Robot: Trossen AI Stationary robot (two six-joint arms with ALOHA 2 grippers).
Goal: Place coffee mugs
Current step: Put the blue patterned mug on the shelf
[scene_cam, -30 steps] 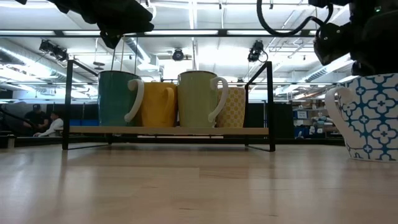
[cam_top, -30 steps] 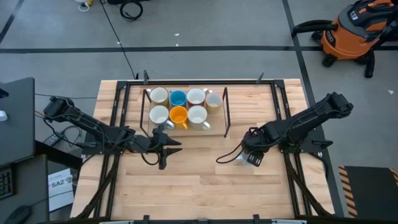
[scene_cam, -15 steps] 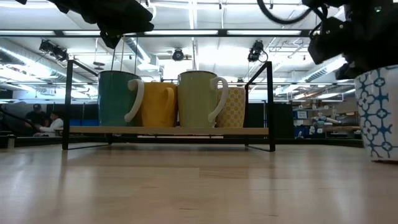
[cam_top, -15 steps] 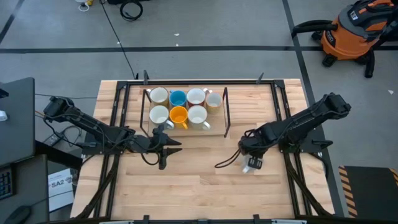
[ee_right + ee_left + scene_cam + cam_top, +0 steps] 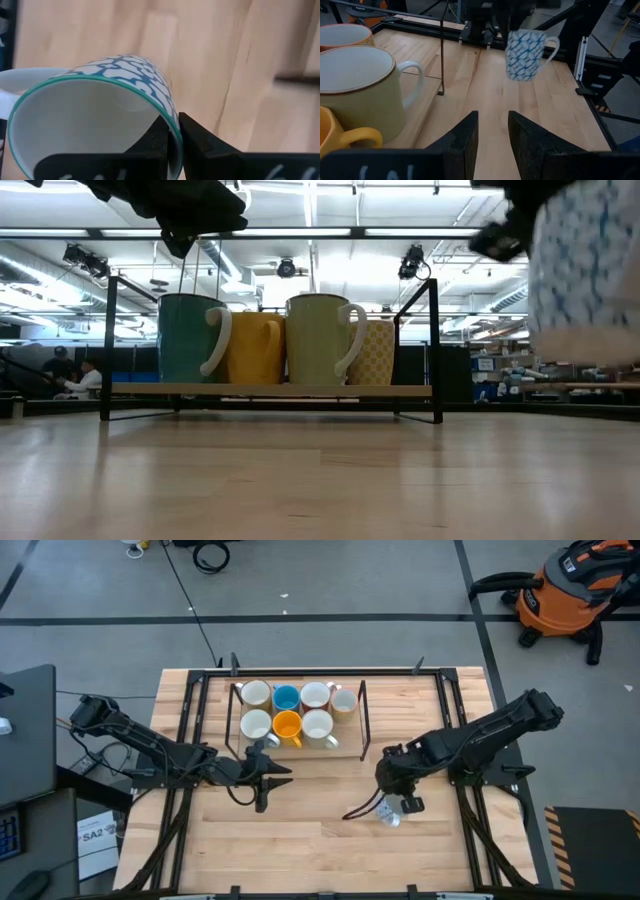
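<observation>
Pinching the rim of the blue-and-white patterned mug, the right gripper holds it clear of the wooden table, a lift the left wrist view confirms; overhead hides it. Left gripper waits part-open beside the rack of mugs
</observation>
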